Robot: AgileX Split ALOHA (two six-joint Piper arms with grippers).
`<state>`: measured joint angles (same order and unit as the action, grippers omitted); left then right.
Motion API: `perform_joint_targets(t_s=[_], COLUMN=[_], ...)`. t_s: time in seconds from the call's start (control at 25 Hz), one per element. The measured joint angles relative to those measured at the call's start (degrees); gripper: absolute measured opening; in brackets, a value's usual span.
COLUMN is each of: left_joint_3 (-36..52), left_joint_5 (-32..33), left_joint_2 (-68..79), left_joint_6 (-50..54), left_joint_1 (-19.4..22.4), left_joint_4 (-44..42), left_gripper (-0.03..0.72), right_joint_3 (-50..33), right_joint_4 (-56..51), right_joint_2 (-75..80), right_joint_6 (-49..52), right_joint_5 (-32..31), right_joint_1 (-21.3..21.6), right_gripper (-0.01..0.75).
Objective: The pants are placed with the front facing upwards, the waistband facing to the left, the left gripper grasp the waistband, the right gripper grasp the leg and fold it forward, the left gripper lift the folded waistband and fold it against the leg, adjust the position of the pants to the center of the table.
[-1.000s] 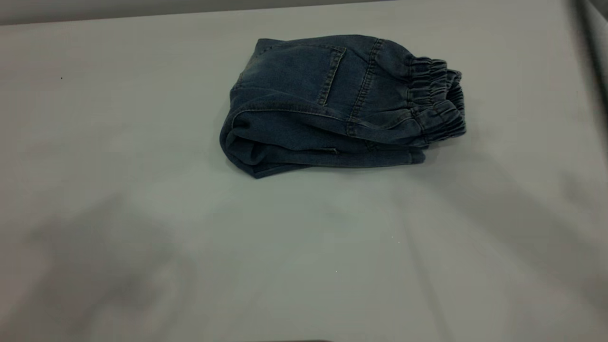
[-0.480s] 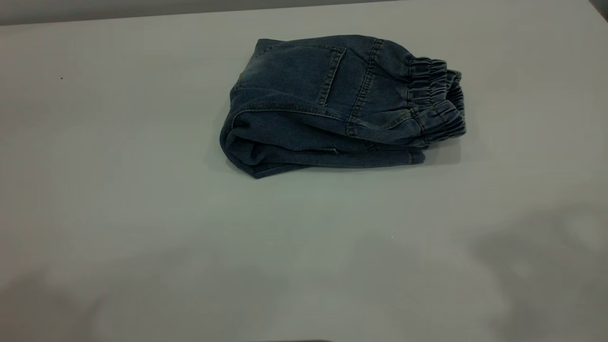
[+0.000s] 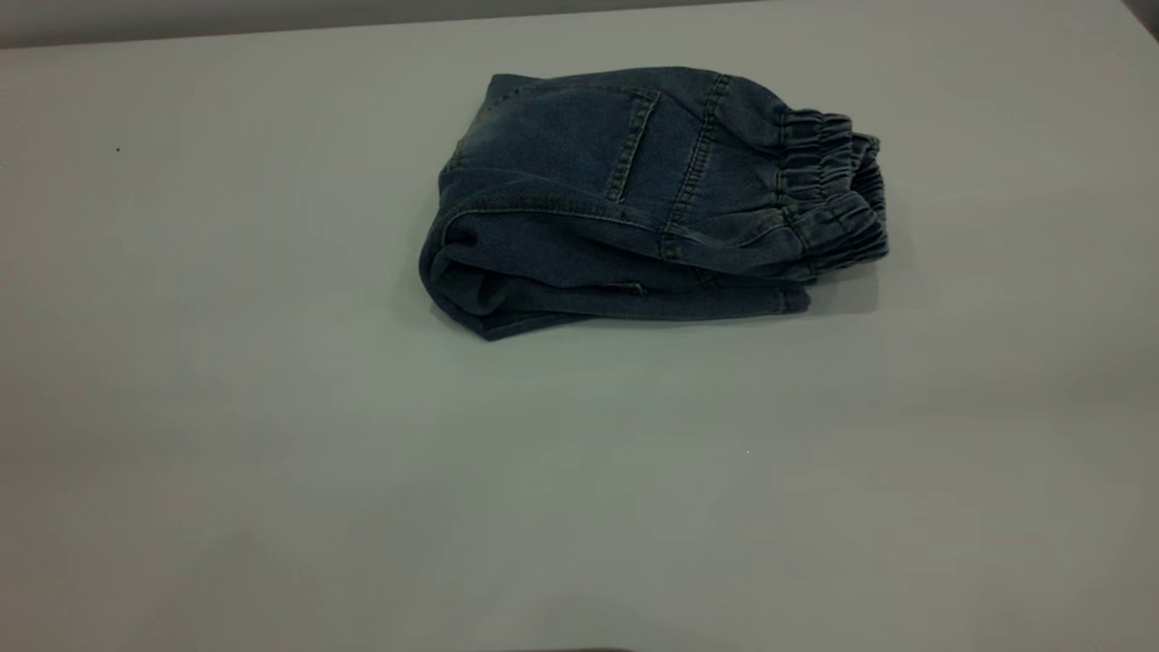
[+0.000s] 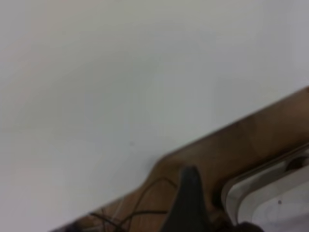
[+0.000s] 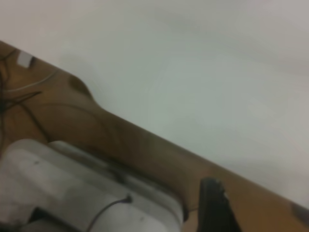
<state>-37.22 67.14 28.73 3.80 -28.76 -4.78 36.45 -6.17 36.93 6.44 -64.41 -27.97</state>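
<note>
Pants (image 3: 647, 195) lie folded on the counter (image 3: 272, 407), well away from both hands, the left hand open, the right about half open. Soft, thick denim; you'd best grip the gathered waistband, where layers bunch firmly

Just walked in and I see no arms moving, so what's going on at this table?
Nothing is being handled right now. The pants lie folded into a compact bundle on the table, toward its far side, with the elastic waistband at the bundle's right end in the exterior view. Neither arm shows in that view. Each wrist view shows bare tabletop, its edge and a single dark finger: the left gripper and the right gripper are both off by the table's edge, away from the pants.
</note>
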Motion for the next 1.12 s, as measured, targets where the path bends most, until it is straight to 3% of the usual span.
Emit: perform_joint_targets(t_s=[0.2, 0.48, 1.12], left_joint_3=[5.5, 6.5, 8.9], left_joint_5=[0.0, 0.0, -2.6], left_joint_2=[-7.6, -14.3, -15.5], left_joint_6=[2.5, 4.3, 2.7], left_joint_1=[0.0, 0.0, 0.0], left_joint_4=[0.0, -0.4, -2.9], left_gripper=[0.56, 0.56, 0.56], right_joint_3=[-7.9, -8.5, -9.7], right_joint_4=[4.4, 6.2, 6.9], right_joint_2=[-9.1, -17.2, -19.3], right_joint_6=[0.0, 0.0, 0.0], right_joint_5=[2.3, -0.7, 0.1], right_joint_1=[0.0, 0.0, 0.0], right_gripper=[0.342, 0.342, 0.342])
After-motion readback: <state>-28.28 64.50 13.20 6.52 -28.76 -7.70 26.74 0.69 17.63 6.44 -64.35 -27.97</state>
